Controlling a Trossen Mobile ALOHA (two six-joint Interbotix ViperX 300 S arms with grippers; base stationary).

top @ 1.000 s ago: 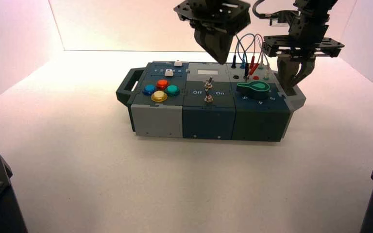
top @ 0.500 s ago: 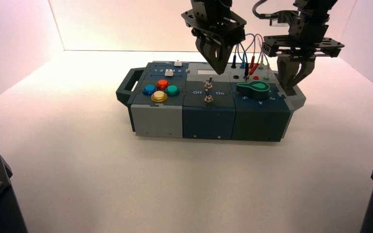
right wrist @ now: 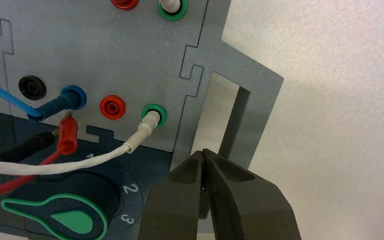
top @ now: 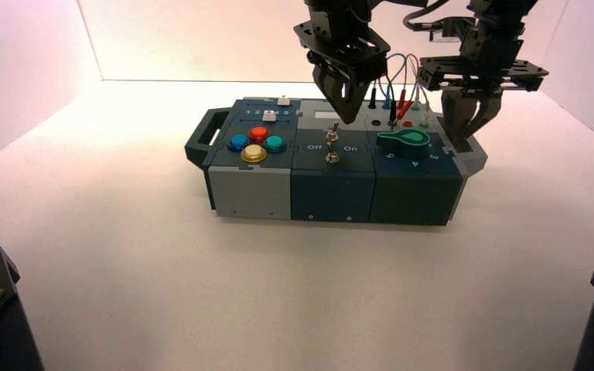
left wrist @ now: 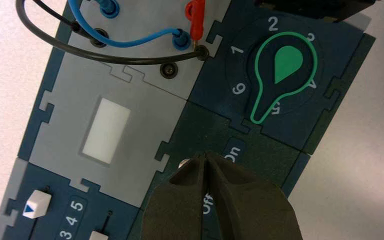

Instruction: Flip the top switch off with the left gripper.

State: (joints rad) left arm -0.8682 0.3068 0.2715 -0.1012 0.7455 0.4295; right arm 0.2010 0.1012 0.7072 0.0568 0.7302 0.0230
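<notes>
Over the middle of the box (top: 332,166), the left end effector (top: 347,116) hangs with its fingers pressed together into one point, holding nothing, just above and behind the top switch (top: 330,136). That switch stands on the dark centre panel, between "Off" and "On", with its twin (top: 330,158) nearer the front. From above both levers show; the left wrist view hides most of them behind the fingers but reads the lettering and the green knob (left wrist: 280,75) ringed by numbers. The right end effector (right wrist: 203,156), clenched too, has its fingertips down in the opening of the box's grey handle (right wrist: 240,115).
</notes>
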